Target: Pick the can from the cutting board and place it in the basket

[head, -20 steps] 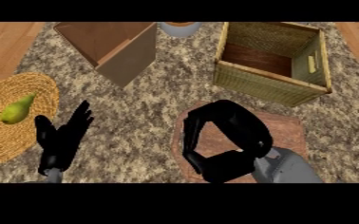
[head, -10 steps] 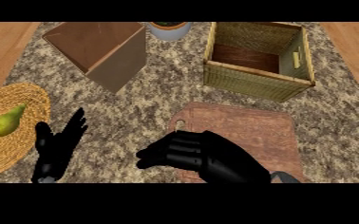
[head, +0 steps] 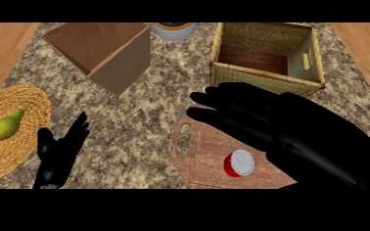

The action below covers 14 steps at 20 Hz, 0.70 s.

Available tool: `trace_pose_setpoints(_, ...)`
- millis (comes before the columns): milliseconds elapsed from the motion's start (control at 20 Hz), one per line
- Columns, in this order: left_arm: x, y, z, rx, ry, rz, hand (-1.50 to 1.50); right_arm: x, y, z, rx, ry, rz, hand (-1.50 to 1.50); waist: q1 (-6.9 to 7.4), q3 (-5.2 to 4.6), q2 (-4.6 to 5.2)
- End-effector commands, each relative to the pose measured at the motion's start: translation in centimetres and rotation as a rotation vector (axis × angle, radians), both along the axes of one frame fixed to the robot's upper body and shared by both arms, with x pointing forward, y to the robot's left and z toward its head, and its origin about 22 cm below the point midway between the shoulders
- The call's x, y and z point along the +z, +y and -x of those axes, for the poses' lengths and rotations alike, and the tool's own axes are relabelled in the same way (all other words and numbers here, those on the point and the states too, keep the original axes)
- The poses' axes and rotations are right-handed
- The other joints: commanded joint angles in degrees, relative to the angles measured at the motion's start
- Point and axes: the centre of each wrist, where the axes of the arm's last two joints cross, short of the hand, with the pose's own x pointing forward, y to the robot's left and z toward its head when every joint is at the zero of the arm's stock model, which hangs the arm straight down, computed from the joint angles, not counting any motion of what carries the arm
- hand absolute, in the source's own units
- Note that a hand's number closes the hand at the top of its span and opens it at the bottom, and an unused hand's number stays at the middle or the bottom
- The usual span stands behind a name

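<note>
The right hand [head: 289,122], fingers straight and together, hovers over the cutting board [head: 206,159]. The can [head: 239,163] lies at its 6 o'clock, the basket [head: 267,58] at 12. The left hand [head: 57,154] rests with fingers spread.

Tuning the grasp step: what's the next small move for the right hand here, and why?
Probably draw the right hand back toward the can and lower it. The hand is open, fingers pointing away over the cutting board, while the can stands upright near the board's near edge, ungrasped. The basket comes later; the left hand rests open at lower left.

Speckled granite counter [head: 145,122], wooden strips [head: 14,44] at both sides
</note>
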Motion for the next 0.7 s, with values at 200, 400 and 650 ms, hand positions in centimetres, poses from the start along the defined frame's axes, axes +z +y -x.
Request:
trace_pose_setpoints(200, -1.7, -0.2, 2.0, 0.016, 0.104, 0.0, 0.0, 6.8, -3.0, 0.4, 0.012, 0.061, 0.377, -1.5, 0.34, -0.48, 0.35)
trace_pose_setpoints(400, -3.2, -1.0, 2.5, 0.013, 0.123, 0.007, 0.0, 9.2, -4.9, 0.0, 0.013, 0.102, 0.477, -1.5, 0.43, -0.4, 0.71)
trace_pose_setpoints(650, -1.2, 1.3, 1.5, -0.003, 0.125, 0.017, 0.0, 10.7, -5.7, 0.7, 0.019, 0.121, 0.518, -1.5, 0.71, -0.31, 0.73)
